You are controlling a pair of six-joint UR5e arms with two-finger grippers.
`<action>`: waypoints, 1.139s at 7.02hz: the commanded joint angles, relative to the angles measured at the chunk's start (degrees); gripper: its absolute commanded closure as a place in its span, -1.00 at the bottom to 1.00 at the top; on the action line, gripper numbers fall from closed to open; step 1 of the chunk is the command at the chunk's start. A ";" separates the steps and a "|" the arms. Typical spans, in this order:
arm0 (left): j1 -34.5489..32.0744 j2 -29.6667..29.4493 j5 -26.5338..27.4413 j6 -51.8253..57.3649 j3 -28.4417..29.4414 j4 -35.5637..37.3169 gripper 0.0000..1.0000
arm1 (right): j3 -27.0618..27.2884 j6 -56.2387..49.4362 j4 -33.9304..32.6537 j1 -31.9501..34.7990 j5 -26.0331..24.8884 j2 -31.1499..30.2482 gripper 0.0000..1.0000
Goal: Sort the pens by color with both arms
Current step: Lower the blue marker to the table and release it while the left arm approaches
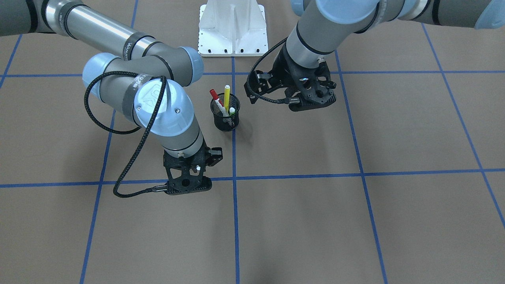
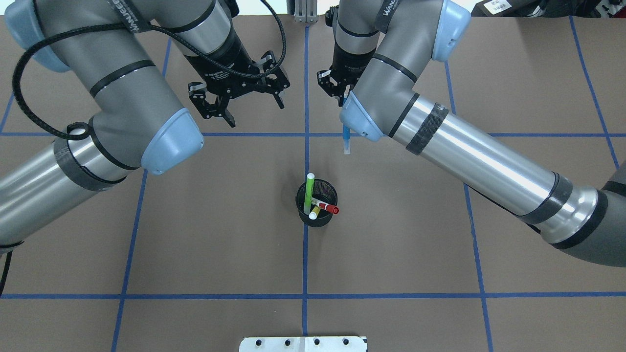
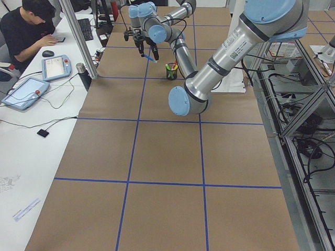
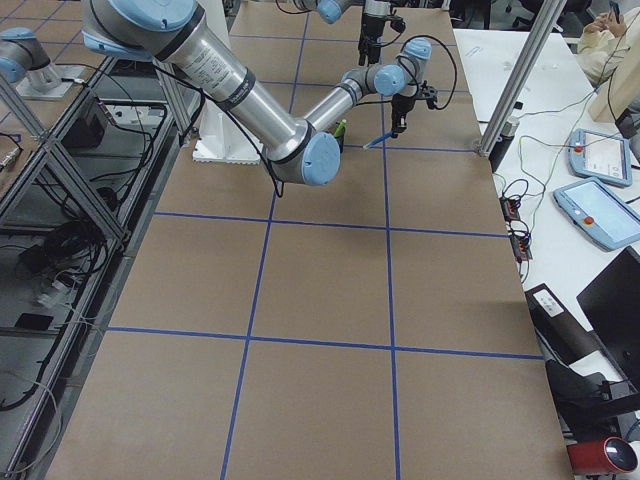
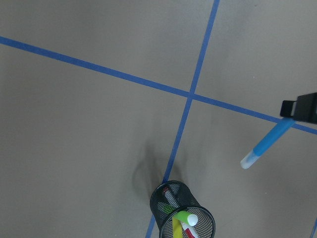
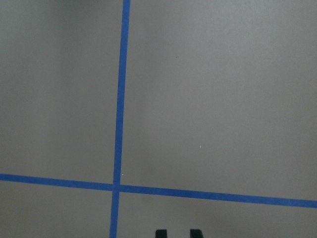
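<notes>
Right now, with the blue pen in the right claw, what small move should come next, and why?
Probably move the right claw to the mesh cup and put the blue pen in: it appears to hang above the paper, clear of the mesh cup, where three pens stand.

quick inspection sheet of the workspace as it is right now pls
surface: brown paper table with a blue tape grid
job's things: blue pen hangs from the right pincer; green pen, red-capped pen and yellow pen stand in the mesh cup
clutter: nothing seen
grippers: right pincer shut on the blue pen, beyond the cup; left pincer open and empty
cables: right arm cable and left arm cable loop off the wrists, neither touching the cup
surroundings: white pedestal base; person seated at a side desk with a pendant
</notes>
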 commanded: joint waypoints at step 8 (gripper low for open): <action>0.54 -0.88 0.48 -0.26 0.64 0.70 -0.94 | -1.50 -0.67 5.41 -0.93 -1.11 -1.64 -0.96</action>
